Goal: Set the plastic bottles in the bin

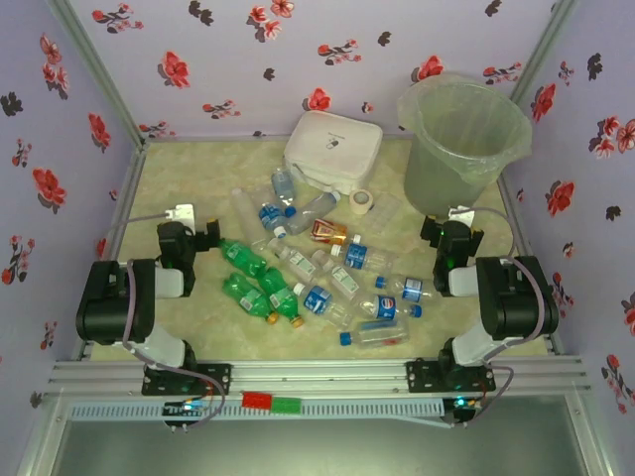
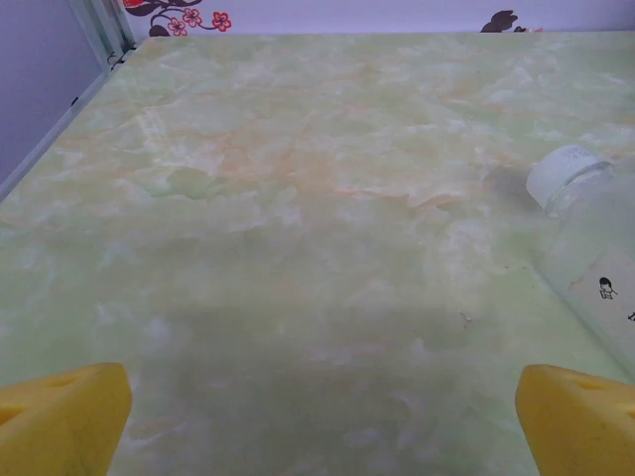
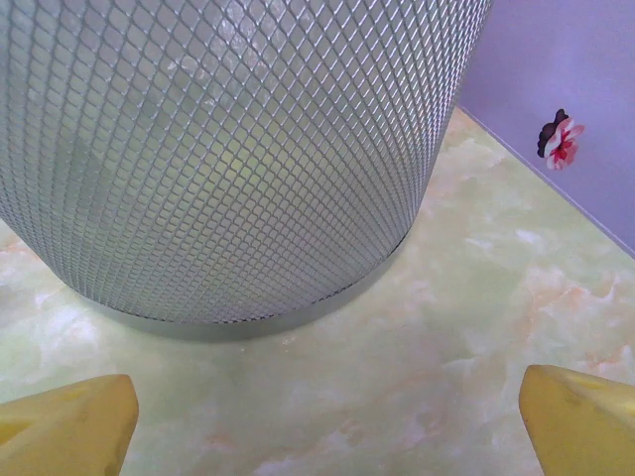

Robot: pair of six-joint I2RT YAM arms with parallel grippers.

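Observation:
Several plastic bottles lie scattered across the middle of the table: green ones with yellow caps (image 1: 245,260), an amber one (image 1: 328,233), and clear ones with blue labels (image 1: 319,298). The bin (image 1: 464,139), a tall grey-green bucket lined with a clear bag, stands at the back right. My left gripper (image 1: 208,235) is open just left of the pile, its yellow fingertips (image 2: 62,418) wide apart over bare table, with a clear white-capped bottle (image 2: 593,273) to its right. My right gripper (image 1: 451,226) is open and empty, close in front of the bin's mesh-patterned wall (image 3: 228,149).
A white rounded square box (image 1: 333,149) sits at the back centre, with a small tape roll (image 1: 362,201) in front of it. A white camera with its cable sits on each arm. Flowered walls close in the table's left, back and right sides.

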